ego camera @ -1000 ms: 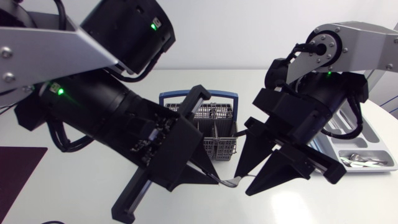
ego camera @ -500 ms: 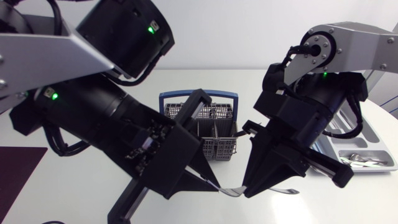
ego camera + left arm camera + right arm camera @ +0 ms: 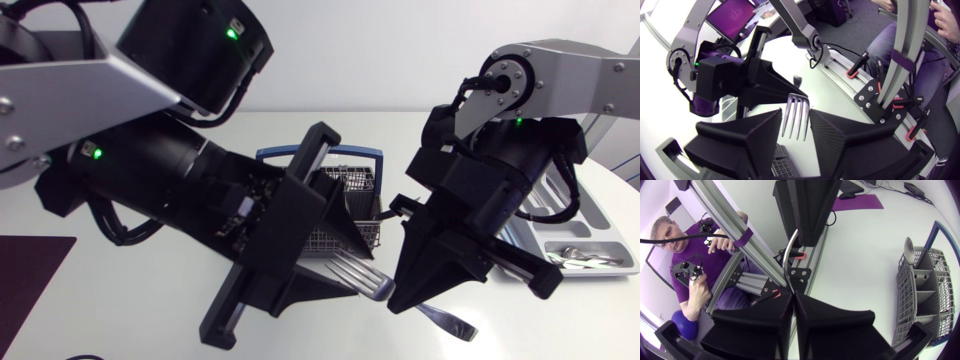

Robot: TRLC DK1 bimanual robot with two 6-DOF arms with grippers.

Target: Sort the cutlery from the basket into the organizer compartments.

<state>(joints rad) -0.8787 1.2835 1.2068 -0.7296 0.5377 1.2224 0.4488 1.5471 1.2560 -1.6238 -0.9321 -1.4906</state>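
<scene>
Stiff, light, slick silver metal fork [image 3: 366,281] just beside grey wire basket [image 3: 372,158]: right end effector [image 3: 793,299] clamped on slim handle, the safest hold; left end effector [image 3: 796,114] around tines, grip cannot be told.

White table [image 3: 130,310] w/ smooth matte top, rounded edge at far right, was lit bright & even. Dark purple mat [image 3: 30,290] lay flat on it, near-left side.
</scene>
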